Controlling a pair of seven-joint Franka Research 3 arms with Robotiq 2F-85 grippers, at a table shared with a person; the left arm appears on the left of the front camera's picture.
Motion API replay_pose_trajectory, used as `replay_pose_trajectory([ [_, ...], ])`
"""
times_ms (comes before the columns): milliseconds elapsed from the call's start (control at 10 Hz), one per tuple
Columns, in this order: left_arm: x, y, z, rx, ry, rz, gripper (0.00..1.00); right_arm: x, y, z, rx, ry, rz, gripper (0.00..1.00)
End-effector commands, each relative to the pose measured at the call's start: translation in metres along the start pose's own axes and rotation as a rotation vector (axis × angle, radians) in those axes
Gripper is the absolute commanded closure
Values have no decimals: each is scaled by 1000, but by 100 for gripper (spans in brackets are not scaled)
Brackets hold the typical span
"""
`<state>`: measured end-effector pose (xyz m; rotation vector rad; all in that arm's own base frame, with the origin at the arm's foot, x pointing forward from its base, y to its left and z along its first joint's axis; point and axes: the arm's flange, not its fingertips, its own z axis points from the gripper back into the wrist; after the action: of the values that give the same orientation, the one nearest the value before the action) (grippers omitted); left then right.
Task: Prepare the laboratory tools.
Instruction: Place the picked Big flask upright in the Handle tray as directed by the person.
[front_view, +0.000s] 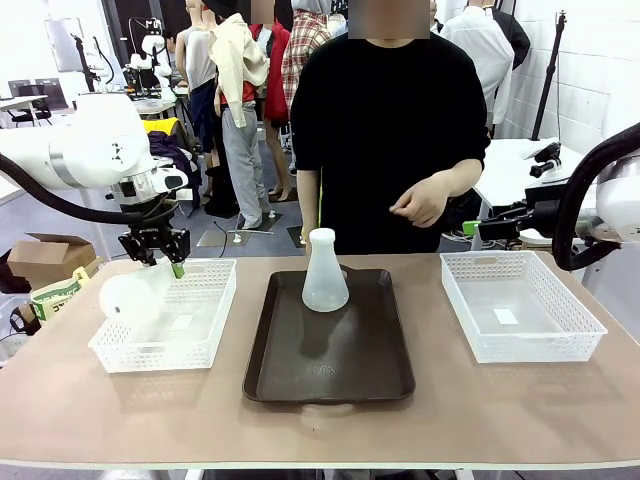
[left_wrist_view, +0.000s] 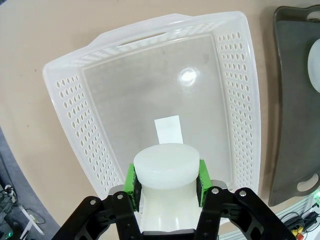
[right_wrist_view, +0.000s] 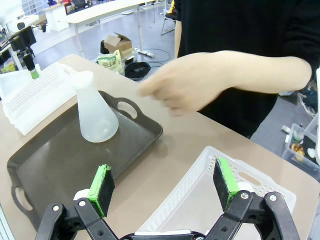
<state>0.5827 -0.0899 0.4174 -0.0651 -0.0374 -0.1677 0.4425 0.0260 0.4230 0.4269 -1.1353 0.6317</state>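
Already the left gripper (left_wrist_view: 167, 186) clamps 1 frosted flask (front_view: 135, 297) by its neck above the left basket (front_view: 215, 330); light, slippery, best held there. Flask 2 (front_view: 324, 272) stands at the tray's (front_view: 380, 370) far edge. The right gripper (right_wrist_view: 163, 187) gapes empty.

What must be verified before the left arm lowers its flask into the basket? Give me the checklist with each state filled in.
1. Left gripper clamped on the held flask: ok.
2. Held flask over the left basket: ok.
3. Basket floor free of other objects: ok, just a white label.
4. Second flask upright on the tray: ok.
5. Person's hand away from the left basket: ok.
6. Right gripper open, away from the left basket: ok.
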Motion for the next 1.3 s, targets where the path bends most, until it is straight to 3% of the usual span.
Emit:
replay_pose_trajectory([
  [0, 3, 1, 5, -1, 2, 1, 100, -1, 1, 0, -1, 7, 0, 0],
  [1200, -7, -1, 4, -14, -22, -22, 100, -1, 1, 0, -1, 7, 0, 0],
])
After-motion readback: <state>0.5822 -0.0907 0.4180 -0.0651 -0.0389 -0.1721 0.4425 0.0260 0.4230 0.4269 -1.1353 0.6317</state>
